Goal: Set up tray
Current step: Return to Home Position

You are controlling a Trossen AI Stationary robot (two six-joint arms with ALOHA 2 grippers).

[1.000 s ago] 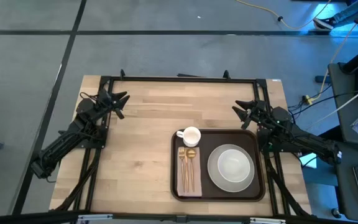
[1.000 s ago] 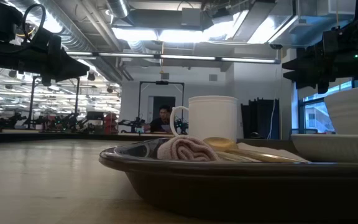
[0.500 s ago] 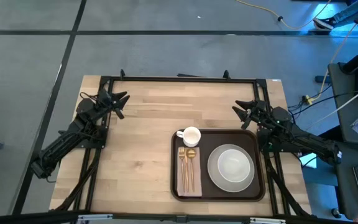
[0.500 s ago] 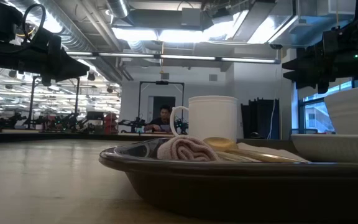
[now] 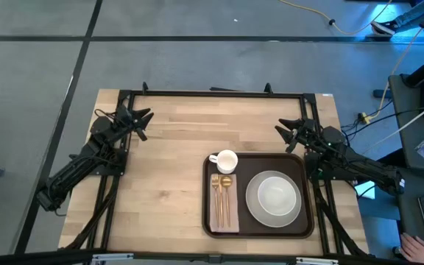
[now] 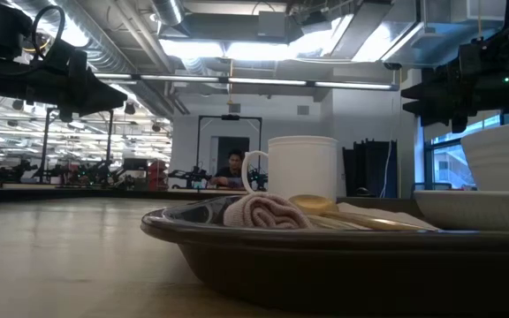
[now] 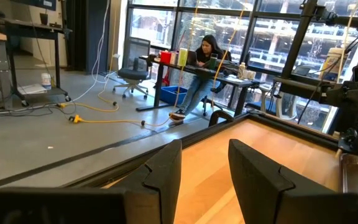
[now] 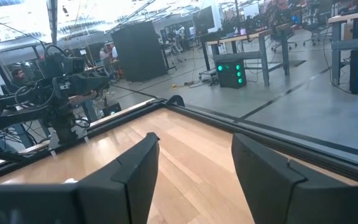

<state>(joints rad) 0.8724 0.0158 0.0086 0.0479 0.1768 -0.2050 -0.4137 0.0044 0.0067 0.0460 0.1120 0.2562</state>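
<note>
High view is showing the tray [image 5: 260,162] lying flat on the desk [image 5: 160,162], on the half under my right arm. Inside the tray, a white plate [image 5: 273,199] is filling the side toward my right arm, and a tan napkin [image 5: 224,228] is lying along the side toward my left arm. Gold cutlery is resting lengthwise on the napkin, with a fork [image 5: 215,193] on the outer side and a spoon [image 5: 227,184] nearer the plate; I cannot make out what is lying between them. A white cup [image 5: 225,160] is standing upright in the tray's corner just past the napkin's end, its handle pointing away from the plate.

I am holding my right hand [image 5: 284,134] just off the tray's corner beyond the plate, raised and touching nothing. Right wrist view is showing it released, its two fingers [image 8: 138,168] spread with only desk between them. I am keeping my left hand [image 5: 146,124] well apart from the tray, across bare wood. Left wrist view is showing it released too, grasping nothing.

Low view is showing the tray's rim in front, with the napkin's bunched end, the spoon and the cup rising behind it. A person [image 6: 231,166] is sitting far behind the tray in the room.
</note>
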